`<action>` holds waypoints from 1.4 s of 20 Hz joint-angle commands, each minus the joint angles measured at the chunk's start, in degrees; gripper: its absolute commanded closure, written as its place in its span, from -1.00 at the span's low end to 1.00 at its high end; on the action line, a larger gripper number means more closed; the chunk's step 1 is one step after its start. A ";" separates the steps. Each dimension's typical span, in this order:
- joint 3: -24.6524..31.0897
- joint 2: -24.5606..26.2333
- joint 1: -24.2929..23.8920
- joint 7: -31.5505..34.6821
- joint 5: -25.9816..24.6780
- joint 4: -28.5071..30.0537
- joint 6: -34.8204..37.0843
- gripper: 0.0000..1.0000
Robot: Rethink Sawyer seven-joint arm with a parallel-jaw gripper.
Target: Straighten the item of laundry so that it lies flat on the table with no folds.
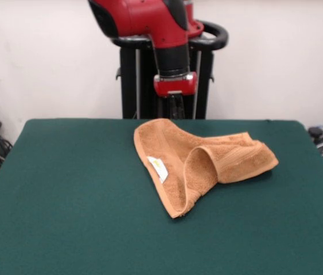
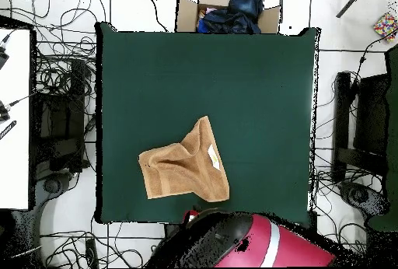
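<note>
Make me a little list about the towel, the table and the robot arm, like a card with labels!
towel: orange-tan, crumpled, one part curled up in a loop, not flat
tag: small, white, showing on top of the towel
table: dark green, much wider than the towel
towel's place: on the table's robot side, near that edge
arm: red and black, above the table's far edge in the front view, not touching the towel
gripper: its tip is hard to make out, so open or shut cannot be told
job done: no, folds remain
</note>
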 commanded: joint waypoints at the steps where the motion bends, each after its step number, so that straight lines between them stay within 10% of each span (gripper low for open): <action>1: -6.33 -1.45 9.14 2.09 4.42 -1.10 7.12 1.00; 14: -0.42 -5.34 6.70 5.67 5.27 -0.69 12.99 1.00; 28: 4.27 -4.49 11.72 8.74 19.03 -4.59 15.98 1.00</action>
